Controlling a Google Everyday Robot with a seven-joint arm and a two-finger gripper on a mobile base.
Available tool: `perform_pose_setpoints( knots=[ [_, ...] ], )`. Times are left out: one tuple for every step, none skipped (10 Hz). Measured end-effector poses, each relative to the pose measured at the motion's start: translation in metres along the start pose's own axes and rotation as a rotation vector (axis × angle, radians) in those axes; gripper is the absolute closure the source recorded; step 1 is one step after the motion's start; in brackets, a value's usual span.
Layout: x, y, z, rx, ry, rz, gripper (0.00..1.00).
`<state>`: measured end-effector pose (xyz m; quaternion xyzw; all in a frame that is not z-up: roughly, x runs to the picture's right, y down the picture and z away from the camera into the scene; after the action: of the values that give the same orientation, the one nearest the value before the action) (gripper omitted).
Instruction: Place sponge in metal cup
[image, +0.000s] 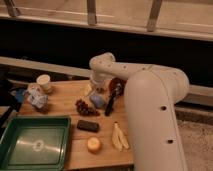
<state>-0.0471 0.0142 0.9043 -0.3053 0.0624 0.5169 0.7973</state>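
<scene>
The tray (35, 142) is occupying the left front corner of the table (70, 92), well apart from the work area. Behind it, a crumpled wrapper (35, 97) and a paper cup (44, 82) are sitting near the left rear edge, and neither is obstructing the approach. A dark cluster, probably grapes (86, 108), is lying just left of the sponge (98, 100), with a black block (87, 126) nearer the front.

The sponge is resting flat on the table near the middle, unheld. The gripper (96, 89) is hanging directly above it, pointing down from a bent wrist, presumably so that the jaws can straddle the sponge from above. The jaws are standing spread wide and are gripping nothing.

A yellow disc (93, 145) is lying at the front edge. Just right of the sponge, a black-handled tool (110, 104) is lying with its far end at a red bowl (119, 84), and its handle is narrowing the clearance on that side. A banana peel (119, 137) is lying at the front right.

The metal cup is not showing; the arm (150, 105) is probably hiding it. Judged step: descent to grasp.
</scene>
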Motion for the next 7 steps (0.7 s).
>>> perform_pose_setpoints(
  knots=[
    [-0.001,0.000,0.004,-0.006,0.008,0.003,0.20],
    [-0.003,0.000,0.007,-0.012,0.012,0.004,0.20],
    [-0.004,0.000,0.009,-0.015,0.014,0.005,0.20],
    [-0.006,0.001,0.013,-0.016,0.022,0.003,0.20],
    [-0.008,0.002,0.018,-0.019,0.032,0.000,0.20],
    [-0.008,0.001,0.020,-0.022,0.034,0.004,0.20],
    [-0.007,-0.002,0.023,-0.026,0.036,0.008,0.20]
  ],
)
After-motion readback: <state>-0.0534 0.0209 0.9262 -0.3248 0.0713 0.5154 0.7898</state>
